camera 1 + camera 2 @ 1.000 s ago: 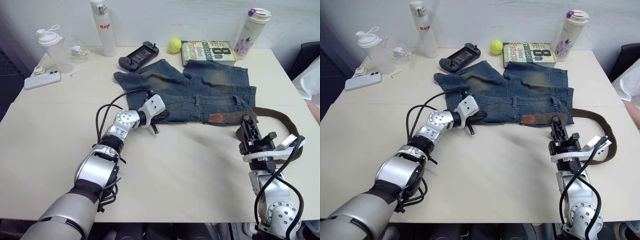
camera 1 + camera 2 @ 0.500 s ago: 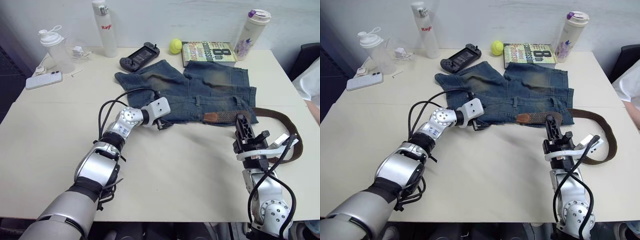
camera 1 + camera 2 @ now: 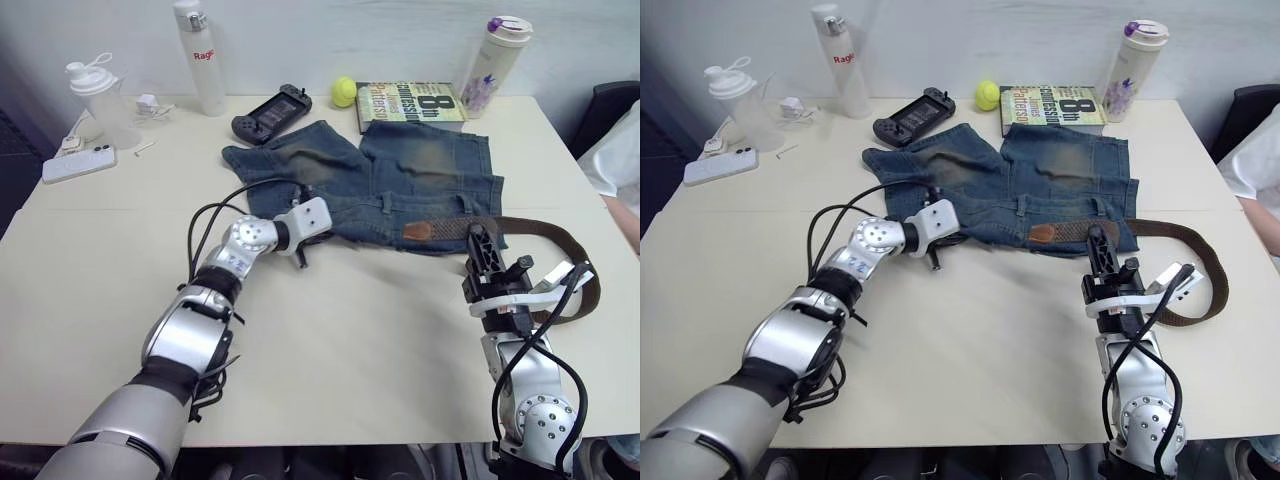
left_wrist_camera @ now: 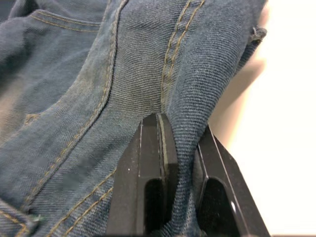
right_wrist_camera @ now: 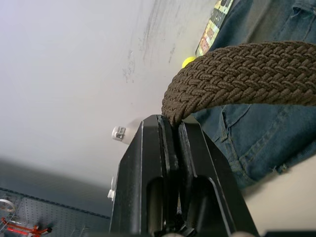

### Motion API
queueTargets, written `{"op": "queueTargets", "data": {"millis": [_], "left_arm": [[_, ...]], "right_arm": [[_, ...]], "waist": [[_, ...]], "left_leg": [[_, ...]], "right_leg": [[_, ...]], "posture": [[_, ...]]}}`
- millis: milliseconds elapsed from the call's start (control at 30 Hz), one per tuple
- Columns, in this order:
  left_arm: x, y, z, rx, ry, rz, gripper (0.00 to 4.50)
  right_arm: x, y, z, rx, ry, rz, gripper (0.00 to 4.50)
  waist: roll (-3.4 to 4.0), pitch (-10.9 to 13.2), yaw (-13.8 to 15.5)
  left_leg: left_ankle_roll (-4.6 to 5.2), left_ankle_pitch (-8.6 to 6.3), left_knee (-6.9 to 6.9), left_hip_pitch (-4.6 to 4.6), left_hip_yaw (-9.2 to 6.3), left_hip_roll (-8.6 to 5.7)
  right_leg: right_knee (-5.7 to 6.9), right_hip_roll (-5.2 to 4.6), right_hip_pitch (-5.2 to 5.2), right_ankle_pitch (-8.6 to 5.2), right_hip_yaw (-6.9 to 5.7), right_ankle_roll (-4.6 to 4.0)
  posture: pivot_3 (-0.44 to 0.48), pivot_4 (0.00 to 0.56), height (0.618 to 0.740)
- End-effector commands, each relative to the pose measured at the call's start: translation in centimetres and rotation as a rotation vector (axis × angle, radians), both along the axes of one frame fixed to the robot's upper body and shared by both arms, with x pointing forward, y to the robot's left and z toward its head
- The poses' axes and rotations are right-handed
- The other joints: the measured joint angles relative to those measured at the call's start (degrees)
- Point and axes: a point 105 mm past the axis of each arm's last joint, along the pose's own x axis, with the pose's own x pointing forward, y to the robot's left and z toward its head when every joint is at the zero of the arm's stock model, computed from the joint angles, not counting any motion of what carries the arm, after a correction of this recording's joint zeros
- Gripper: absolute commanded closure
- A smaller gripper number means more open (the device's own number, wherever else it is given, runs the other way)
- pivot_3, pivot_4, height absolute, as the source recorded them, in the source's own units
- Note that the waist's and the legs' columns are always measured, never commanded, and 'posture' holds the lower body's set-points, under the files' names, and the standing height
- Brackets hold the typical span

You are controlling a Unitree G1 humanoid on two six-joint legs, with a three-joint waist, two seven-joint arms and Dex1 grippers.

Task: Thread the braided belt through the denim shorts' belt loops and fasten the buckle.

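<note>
The faded denim shorts (image 3: 400, 165) lie flat at the middle back of the table, waistband towards me. A belt loop (image 3: 391, 203) stands on the waistband. The braided belt (image 3: 545, 232) lies along the waistband's right part, with its tan tip (image 3: 418, 231) on the denim, and curls into a loop off the shorts' right side. My right gripper (image 3: 477, 240) is shut on the belt just right of the tip; the braid (image 5: 237, 64) arches out of the shut jaws. My left gripper (image 3: 300, 250) is shut on a fold of the waistband (image 4: 185, 98) at the shorts' left end. The buckle is hidden.
Along the back edge stand a shaker bottle (image 3: 100, 95), a white bottle (image 3: 198, 55), a game controller (image 3: 270, 103), a tennis ball (image 3: 344, 91), a book (image 3: 410, 100) and a flask (image 3: 490, 60). A phone (image 3: 74, 162) lies far left. A person's sleeve (image 3: 615, 150) shows at right.
The head camera has shifted a little. My left gripper swung right along the waistband and back left, and has just shut on denim. The belt's tan tip slid slightly left over the shorts with my right gripper.
</note>
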Motion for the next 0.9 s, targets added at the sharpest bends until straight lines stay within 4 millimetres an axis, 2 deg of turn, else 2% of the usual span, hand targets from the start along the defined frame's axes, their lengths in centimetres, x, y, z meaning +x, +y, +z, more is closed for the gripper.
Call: {"op": "queueTargets", "data": {"millis": [33, 67, 133, 167, 233, 367, 500, 633, 700, 767, 867, 900], "left_arm": [[-3.8, 3.4, -1.4, -0.019, 0.070, -0.090, 4.44], [-4.7, 4.2, -1.4, -0.024, 0.071, -0.090, 4.44], [-8.3, 6.7, -1.7, -0.014, 0.107, -0.099, 4.44], [-9.7, 7.3, -1.7, -0.005, 0.126, -0.103, 4.44], [-12.8, 9.4, -2.5, 0.029, 0.205, -0.045, 4.44], [-16.3, 12.2, -4.6, 0.102, 0.334, 0.114, 4.44], [-17.1, 12.5, -4.5, 0.057, 0.351, 0.220, 4.44], [-16.5, 11.4, -3.4, 0.015, 0.317, 0.248, 4.44], [-15.9, 11.3, -2.7, -0.037, 0.295, 0.255, 3.47], [-15.8, 11.0, -2.4, -0.042, 0.282, 0.230, 2.70], [-15.7, 11.6, -0.4, -0.095, 0.294, 0.162, 1.48], [-15.5, 12.0, 0.3, -0.114, 0.313, 0.154, 1.48]], "right_arm": [[-1.1, -1.2, 2.1, -0.016, -0.083, -0.061, 4.50], [-1.2, -1.5, 2.3, -0.018, -0.087, -0.073, 4.50], [-1.5, -2.0, 2.8, -0.029, -0.105, -0.095, 4.50], [-1.6, -2.2, 3.0, -0.035, -0.111, -0.100, 4.50], [-1.8, -2.5, 3.5, -0.077, -0.115, -0.109, 4.50], [-2.1, -2.7, 3.8, -0.140, -0.103, -0.098, 4.50], [-2.0, -2.3, 3.9, -0.198, -0.093, -0.059, 4.50], [-1.9, -1.5, 3.8, -0.186, -0.089, -0.018, 4.50], [-1.8, -1.2, 3.7, -0.182, -0.091, -0.001, 4.50], [-1.7, -1.2, 3.7, -0.190, -0.090, 0.004, 4.50], [-1.6, -1.9, 3.6, -0.220, -0.080, -0.012, 4.50], [-1.6, -2.1, 3.6, -0.236, -0.073, -0.016, 4.50]], "waist": [[0.05, -0.03, -0.75], [0.09, -0.05, -1.31], [0.08, -0.05, -1.55], [0.08, -0.05, -2.27], [0.18, -0.09, -2.47], [0.44, -0.21, -1.86], [0.56, -0.29, -1.28], [0.76, -0.41, -0.72], [0.76, -0.41, -0.65], [0.73, -0.39, -0.49], [0.73, -0.39, -0.45], [0.72, -0.39, -0.47]], "left_leg": [[0.00, 0.00, 0.00, 0.00, -0.04, 0.01], [-0.01, 0.00, -0.03, 0.01, -0.05, 0.02], [-0.01, 0.00, -0.08, 0.11, -0.23, 0.00], [-0.03, -0.01, -0.08, 0.11, -0.30, 0.03], [-0.06, -0.03, -0.32, 0.27, -0.36, 0.00], [-0.08, -0.02, -0.64, 0.54, -0.55, -0.18], [0.17, -0.14, -0.85, 0.91, -0.55, -0.29], [0.14, -0.16, -0.98, 1.04, -0.53, -0.29], [0.14, -0.15, -0.98, 1.03, -0.50, -0.29], [0.14, -0.16, -0.95, 1.01, -0.50, -0.30], [0.15, -0.16, -0.92, 0.96, -0.51, -0.31], [0.15, -0.16, -0.91, 0.95, -0.51, -0.31]], "right_leg": [[0.01, 0.00, 0.00, 0.00, -0.01, 0.00], [-0.02, 0.01, -0.02, 0.00, 0.03, 0.00], [-0.07, 0.06, 0.03, 0.00, 0.10, -0.01], [-0.07, 0.08, 0.00, 0.00, 0.11, -0.01], [-0.10, 0.09, 0.04, -0.02, 0.29, -0.05], [-0.22, 0.04, 0.21, -0.03, 0.63, -0.06], [-0.50, 0.02, 0.55, -0.03, 0.92, -0.06], [-0.54, 0.04, 0.62, -0.05, 0.93, -0.07], [-0.56, 0.05, 0.62, -0.05, 0.94, -0.07], [-0.55, 0.05, 0.62, -0.04, 0.94, -0.07], [-0.57, 0.04, 0.60, -0.04, 0.93, -0.07], [-0.56, 0.04, 0.59, -0.04, 0.92, -0.06]], "posture": [[0.000, 0.150, 0.740], [0.000, 0.150, 0.740], [0.000, 0.150, 0.740], [0.000, 0.150, 0.740], [0.000, 0.150, 0.740], [0.000, 0.150, 0.740], [0.000, 0.150, 0.740], [0.000, 0.150, 0.740], [0.000, 0.150, 0.740], [0.000, 0.150, 0.740], [0.000, 0.150, 0.740], [0.000, 0.150, 0.740]]}}
